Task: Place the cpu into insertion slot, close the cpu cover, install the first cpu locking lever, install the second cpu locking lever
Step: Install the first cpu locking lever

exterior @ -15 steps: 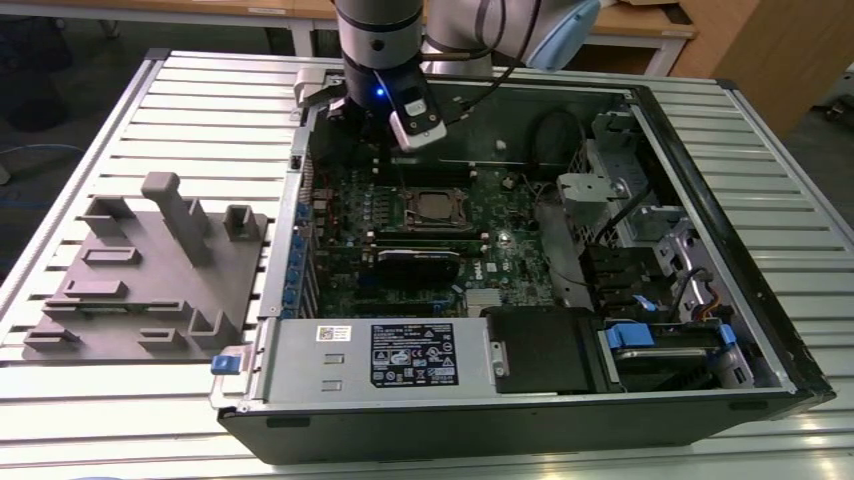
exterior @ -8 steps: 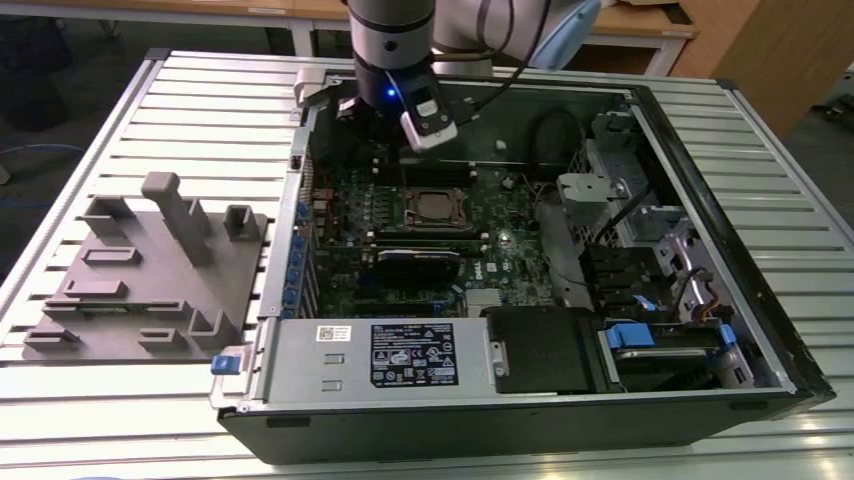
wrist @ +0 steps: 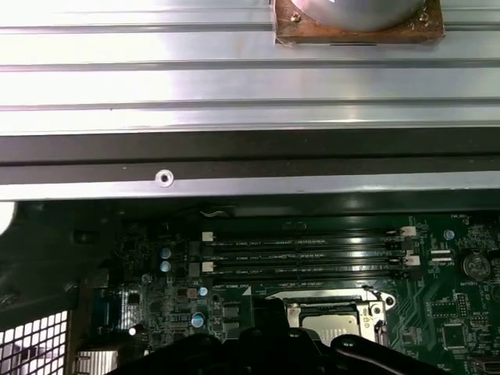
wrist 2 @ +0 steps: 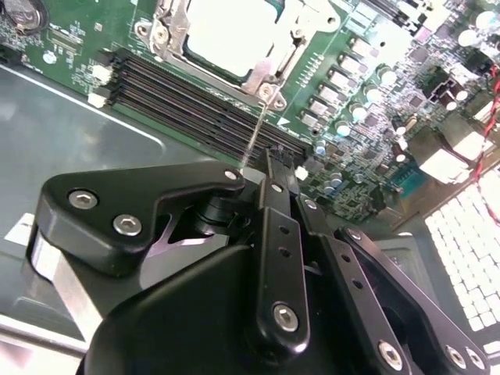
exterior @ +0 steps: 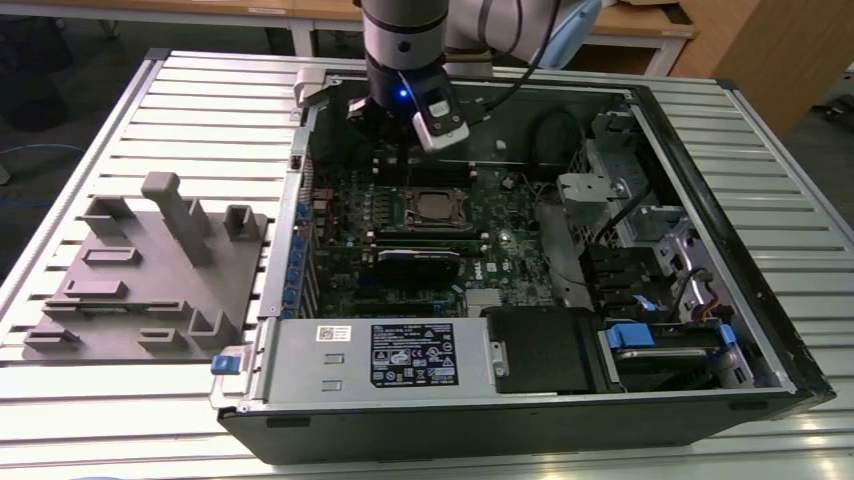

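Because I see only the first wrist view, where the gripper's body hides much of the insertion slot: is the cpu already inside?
Observer: Yes. In the second wrist view the cpu lies in the insertion slot, silvery top up.
Operator: And the cpu cover?
Observer: The cpu cover appears to lie flat, framing the cpu.
Operator: Where is the gripper?
Observer: The gripper is at the end of a thin lever that rises from the slot's corner; whether they touch, I cannot tell.
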### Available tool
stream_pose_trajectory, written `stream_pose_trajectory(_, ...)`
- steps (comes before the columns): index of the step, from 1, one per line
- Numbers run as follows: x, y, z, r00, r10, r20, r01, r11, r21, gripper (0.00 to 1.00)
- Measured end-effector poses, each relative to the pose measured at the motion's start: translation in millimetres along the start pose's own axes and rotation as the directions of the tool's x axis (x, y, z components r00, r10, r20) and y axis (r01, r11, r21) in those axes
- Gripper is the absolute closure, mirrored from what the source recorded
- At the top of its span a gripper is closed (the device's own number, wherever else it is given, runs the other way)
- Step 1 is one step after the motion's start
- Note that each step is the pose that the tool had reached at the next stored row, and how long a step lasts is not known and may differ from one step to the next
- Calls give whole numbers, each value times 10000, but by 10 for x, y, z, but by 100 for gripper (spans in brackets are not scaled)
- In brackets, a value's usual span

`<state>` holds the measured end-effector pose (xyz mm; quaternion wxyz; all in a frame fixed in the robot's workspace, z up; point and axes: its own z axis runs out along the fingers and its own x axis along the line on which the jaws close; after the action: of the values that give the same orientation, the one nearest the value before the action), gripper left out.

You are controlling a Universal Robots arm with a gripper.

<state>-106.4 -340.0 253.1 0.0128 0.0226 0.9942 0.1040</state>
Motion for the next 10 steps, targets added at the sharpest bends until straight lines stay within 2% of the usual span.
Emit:
stream_pose_trajectory(8, -24, 1, 2, 10000, 0, 1, 0, 10000, 13, 90)
stream_pose_trajectory(10, -25, 1, 3, 10000, -2, 2, 2, 10000, 56, 90)
